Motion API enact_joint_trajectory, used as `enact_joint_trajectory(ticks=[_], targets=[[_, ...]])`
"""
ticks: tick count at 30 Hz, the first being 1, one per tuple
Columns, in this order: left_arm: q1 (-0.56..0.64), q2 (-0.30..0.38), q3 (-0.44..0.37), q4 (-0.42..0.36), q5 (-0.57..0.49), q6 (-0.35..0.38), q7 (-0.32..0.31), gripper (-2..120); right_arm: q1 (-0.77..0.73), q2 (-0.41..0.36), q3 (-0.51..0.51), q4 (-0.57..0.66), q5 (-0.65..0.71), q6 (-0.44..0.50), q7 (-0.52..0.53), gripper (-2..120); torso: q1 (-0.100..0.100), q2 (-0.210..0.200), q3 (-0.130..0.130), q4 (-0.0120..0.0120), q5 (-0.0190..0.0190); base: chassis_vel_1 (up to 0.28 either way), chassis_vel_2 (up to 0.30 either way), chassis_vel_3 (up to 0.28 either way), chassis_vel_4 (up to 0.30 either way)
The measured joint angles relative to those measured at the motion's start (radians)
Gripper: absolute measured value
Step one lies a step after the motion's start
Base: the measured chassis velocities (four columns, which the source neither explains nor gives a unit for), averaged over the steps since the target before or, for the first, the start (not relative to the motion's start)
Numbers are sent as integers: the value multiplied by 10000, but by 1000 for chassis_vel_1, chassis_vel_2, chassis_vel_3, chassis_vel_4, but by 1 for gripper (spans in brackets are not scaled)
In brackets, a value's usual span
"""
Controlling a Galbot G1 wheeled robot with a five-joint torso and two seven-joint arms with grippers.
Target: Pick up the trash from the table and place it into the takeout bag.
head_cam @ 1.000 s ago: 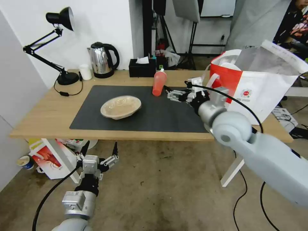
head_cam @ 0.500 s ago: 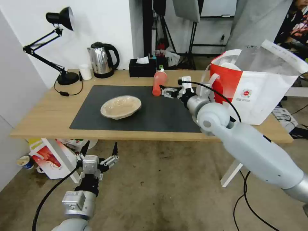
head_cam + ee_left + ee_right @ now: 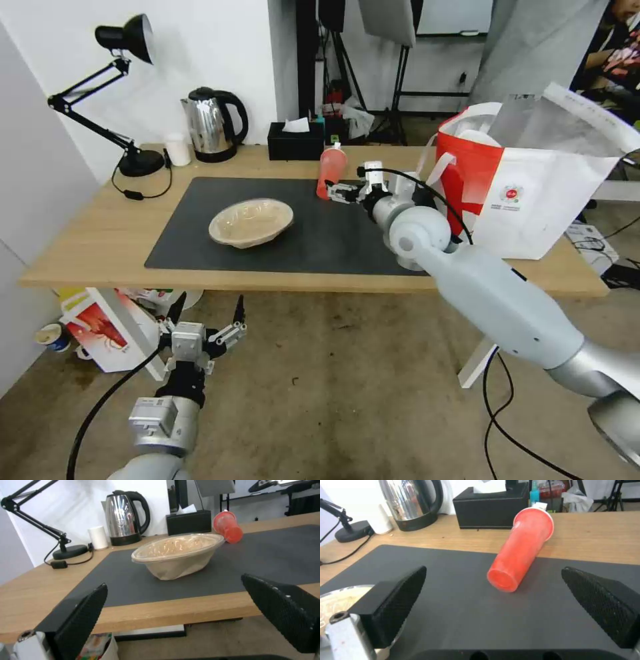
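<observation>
Item: right gripper. Over the last second we have carried it leftward across the dark mat, away from the takeout bag and up to the red drink cup. Its fingers are spread wide and hold nothing; in the right wrist view the cup lies between them but farther off, not yet touched.

Item: red drink cup. It lies on its side at the far edge of the mat, base toward us, lidded mouth pointing past the right end of the black tissue box. It has not shifted during the approach.

Item: shallow beige dish. It rests on the mat well left of the cup, untouched, slightly tilted as seen from the left wrist.

Item: takeout bag. It stands open at the right end of the worktop, foil lining showing. A white rounded shape shows at its mouth; we cannot tell what it is.

Item: left gripper. Parked below the worktop's front edge, over the floor, fingers wide apart and empty.

Assessment: the change is a closing of the gap between right gripper and cup. We judge the step in hand to be the reach for the cup, with the grasp not yet made. A lying cup may roll when nudged, so the fingers should close across its body squarely.
</observation>
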Motion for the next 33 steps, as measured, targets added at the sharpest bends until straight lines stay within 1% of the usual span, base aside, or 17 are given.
enact_joint_trajectory(ticks=[10,14,24,33], targets=[[0,0,0,0,0,0,0,100,253,750,-108,-837,-275,-4,30,100,0,0,0,1,-1,0,0,0,0],[0,0,0,0,0,0,0,100,498,1114,-128,-1384,-464,-4,10,100,1,0,-1,0,0,0,0,0,0],[0,0,0,0,0,0,0,100,744,1551,-142,-2074,-729,0,-1,100,0,0,0,0,1,0,0,0,0],[0,0,0,0,0,0,0,100,891,1763,-112,-2670,-1014,0,-10,100,1,0,0,-1,0,0,0,0,0]])
